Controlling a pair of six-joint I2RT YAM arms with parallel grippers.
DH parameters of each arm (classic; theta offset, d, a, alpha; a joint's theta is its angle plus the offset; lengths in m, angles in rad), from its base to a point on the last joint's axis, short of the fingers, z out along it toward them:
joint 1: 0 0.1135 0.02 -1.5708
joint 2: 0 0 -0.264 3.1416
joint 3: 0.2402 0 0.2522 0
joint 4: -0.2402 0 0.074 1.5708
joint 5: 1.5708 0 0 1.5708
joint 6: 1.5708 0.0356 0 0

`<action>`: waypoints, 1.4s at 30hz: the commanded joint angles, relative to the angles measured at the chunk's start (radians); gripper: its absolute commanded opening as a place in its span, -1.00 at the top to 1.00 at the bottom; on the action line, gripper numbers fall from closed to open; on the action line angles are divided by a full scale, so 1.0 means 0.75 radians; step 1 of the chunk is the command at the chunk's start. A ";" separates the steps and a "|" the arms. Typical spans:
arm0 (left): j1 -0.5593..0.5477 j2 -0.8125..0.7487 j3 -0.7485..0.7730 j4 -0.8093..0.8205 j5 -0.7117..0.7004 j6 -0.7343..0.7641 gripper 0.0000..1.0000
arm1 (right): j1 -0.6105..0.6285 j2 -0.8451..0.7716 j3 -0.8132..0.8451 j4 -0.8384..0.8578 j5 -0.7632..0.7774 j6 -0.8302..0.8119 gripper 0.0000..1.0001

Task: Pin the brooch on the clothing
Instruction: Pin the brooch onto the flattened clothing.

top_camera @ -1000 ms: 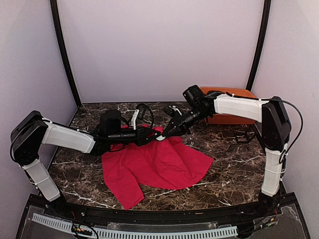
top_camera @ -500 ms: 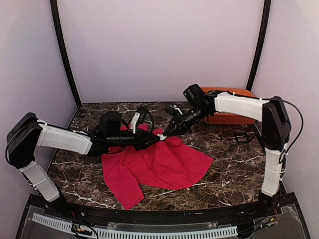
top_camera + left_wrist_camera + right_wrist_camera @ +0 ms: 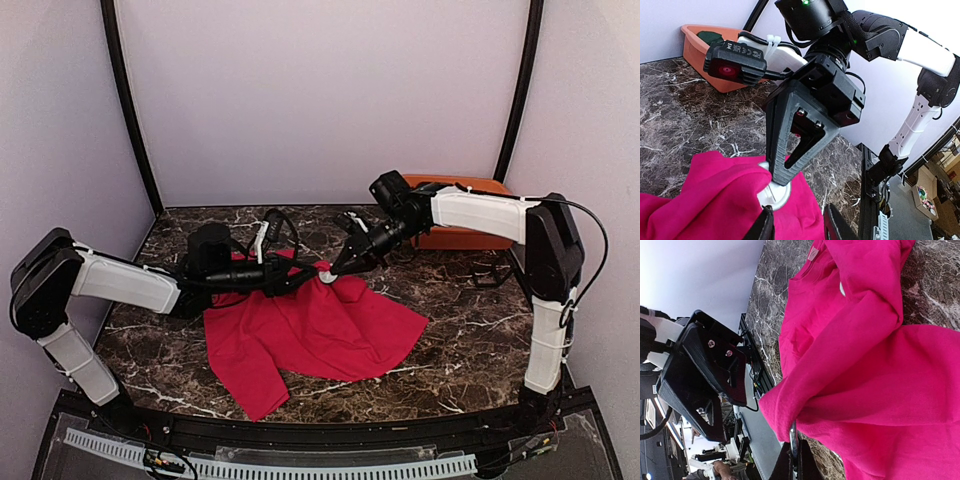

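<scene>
Red T-shirt (image 3: 320,330) lies crumpled on table (image 3: 470,320), centre of top view. Right tool (image 3: 776,176) clamped on white round brooch (image 3: 774,194) at shirt's upper edge. Left tool (image 3: 799,226) jaws apart, just left of brooch, over the cloth.

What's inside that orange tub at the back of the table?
From the left wrist view, a dark green bundle, likely cloth, lies in the orange tub. The rest of its inside is hidden behind its own wall and the right arm's camera housing.
</scene>
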 commanded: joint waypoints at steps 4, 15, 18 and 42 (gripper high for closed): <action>0.010 0.000 -0.006 0.064 0.063 -0.060 0.34 | 0.020 -0.056 -0.027 0.032 0.004 -0.089 1.00; 0.008 0.005 0.011 0.104 0.223 -0.143 0.43 | 0.024 -0.048 -0.009 0.040 -0.031 -0.060 1.00; 0.004 0.027 0.011 0.164 0.256 -0.193 0.43 | 0.024 -0.046 -0.001 0.045 -0.053 -0.055 1.00; 0.002 0.025 -0.025 0.034 0.109 -0.133 0.38 | 0.025 -0.115 -0.025 0.084 -0.161 -0.019 1.00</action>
